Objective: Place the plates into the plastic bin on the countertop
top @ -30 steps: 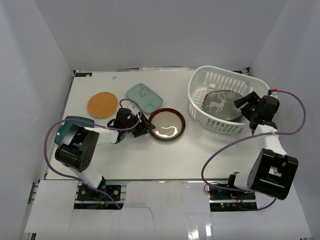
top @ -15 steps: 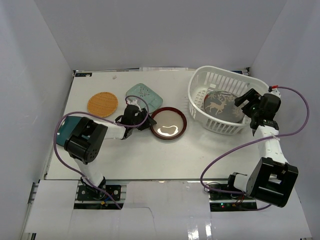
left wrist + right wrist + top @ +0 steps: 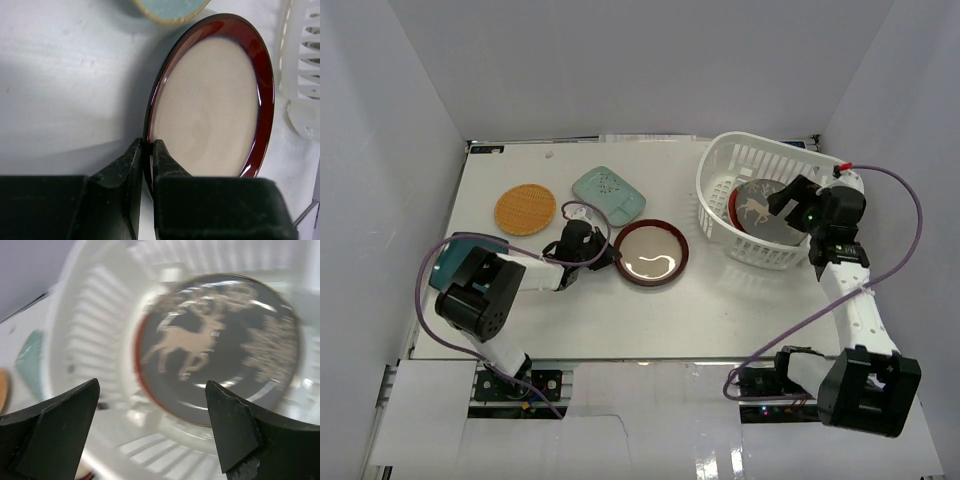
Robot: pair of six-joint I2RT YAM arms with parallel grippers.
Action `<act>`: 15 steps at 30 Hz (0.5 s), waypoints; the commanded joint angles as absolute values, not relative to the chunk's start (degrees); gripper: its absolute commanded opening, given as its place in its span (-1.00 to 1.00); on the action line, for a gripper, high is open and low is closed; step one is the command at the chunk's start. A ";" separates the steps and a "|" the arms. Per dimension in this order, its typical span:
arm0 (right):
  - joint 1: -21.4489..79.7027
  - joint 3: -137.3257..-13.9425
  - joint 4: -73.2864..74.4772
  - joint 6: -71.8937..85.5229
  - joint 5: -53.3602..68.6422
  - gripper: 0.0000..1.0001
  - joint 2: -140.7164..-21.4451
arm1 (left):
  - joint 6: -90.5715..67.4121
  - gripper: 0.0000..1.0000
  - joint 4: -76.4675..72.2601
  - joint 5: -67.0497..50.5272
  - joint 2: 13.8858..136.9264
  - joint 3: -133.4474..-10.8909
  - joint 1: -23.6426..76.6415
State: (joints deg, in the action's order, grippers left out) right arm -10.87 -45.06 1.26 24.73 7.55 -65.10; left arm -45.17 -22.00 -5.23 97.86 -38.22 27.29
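Observation:
A red-rimmed cream plate point(image 3: 651, 254) point(image 3: 215, 105) lies mid-countertop point(image 3: 620, 320). My left gripper point(image 3: 611, 254) point(image 3: 148, 145) is shut on its left rim, one finger over and one under the edge. The white plastic bin point(image 3: 760, 250) point(image 3: 100, 325) stands at the back right. In it leans a grey plate with a white deer point(image 3: 760, 208) point(image 3: 220, 345), with a red-edged plate point(image 3: 732, 205) behind it. My right gripper point(image 3: 782, 203) point(image 3: 152, 384) hangs open above the bin, nothing between its fingers.
An orange woven-look plate point(image 3: 525, 208) and a mint rounded-rectangle plate point(image 3: 608, 193) point(image 3: 170, 7) lie at the back left. A dark teal plate point(image 3: 445, 255) sits at the left edge, partly behind my left arm. White walls enclose the countertop.
My left gripper closed onto the red-rimmed plate's rim. My right gripper moved left over the bin and stayed open; the wrist view is blurred from that motion.

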 commanded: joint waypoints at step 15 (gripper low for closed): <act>32.08 -36.49 1.78 18.89 13.53 0.80 -58.70 | -50.89 -1.00 -16.35 -22.75 56.44 -21.62 26.37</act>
State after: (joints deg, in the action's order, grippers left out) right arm 31.90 -38.68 1.98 18.96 14.24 -56.84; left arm -46.87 -10.20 -14.20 61.76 -20.27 26.74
